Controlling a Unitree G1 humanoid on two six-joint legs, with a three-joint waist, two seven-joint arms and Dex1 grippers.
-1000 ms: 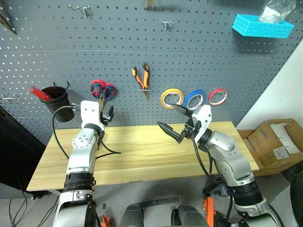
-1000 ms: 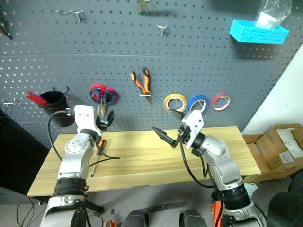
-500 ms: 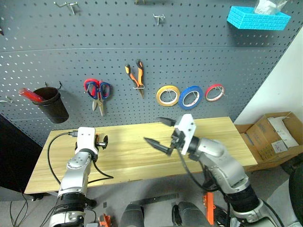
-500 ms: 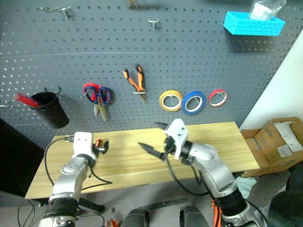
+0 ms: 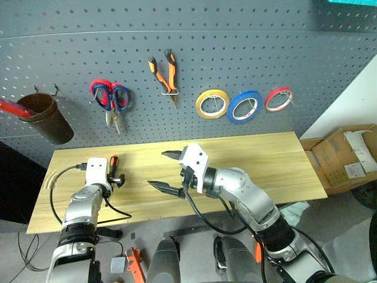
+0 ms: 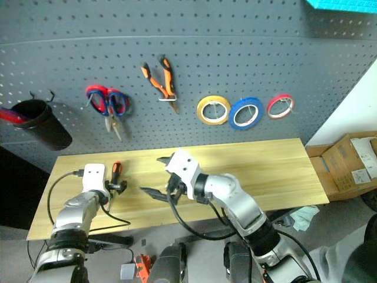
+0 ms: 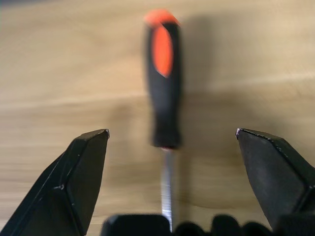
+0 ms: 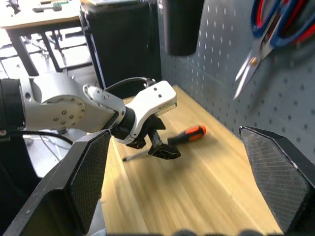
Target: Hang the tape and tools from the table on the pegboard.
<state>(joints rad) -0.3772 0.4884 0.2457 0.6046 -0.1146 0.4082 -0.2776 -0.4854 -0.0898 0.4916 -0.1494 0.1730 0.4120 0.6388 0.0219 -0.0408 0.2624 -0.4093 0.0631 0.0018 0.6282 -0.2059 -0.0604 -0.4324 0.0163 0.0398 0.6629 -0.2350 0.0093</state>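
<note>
The screwdriver [image 5: 113, 163] lies flat on the worktop [image 5: 265, 159], near its left end, orange-tipped handle toward the pegboard [image 5: 235, 53]. The left gripper [image 5: 120, 178] sits low over it with its two black fingers spread wide; from the wrist view the handle [image 7: 163, 78] lies in the gap between them and neither finger touches it. The near end of the metal shaft [image 7: 167, 194] runs under the gripper body and is cut off there. A black cable [image 5: 112, 206] loops from that wrist over the wood.

The right gripper [image 5: 166, 171] hangs above the middle of the worktop, pointing toward the left arm, fingers wide apart and holding nothing.

On the pegboard hang the blue tape [image 5: 244, 107], between a yellow roll [image 5: 212, 104] and a smaller red roll [image 5: 278, 99]. Further left hang the pliers [image 5: 164, 71], and one pair of scissors [image 5: 111, 100] with red-and-blue handles. A dark cup [image 5: 42, 117] hangs at the far left with something red [image 5: 10, 108] sticking out, cut off by the frame. A cardboard box [image 5: 347, 159] stands on the floor to the right.
</note>
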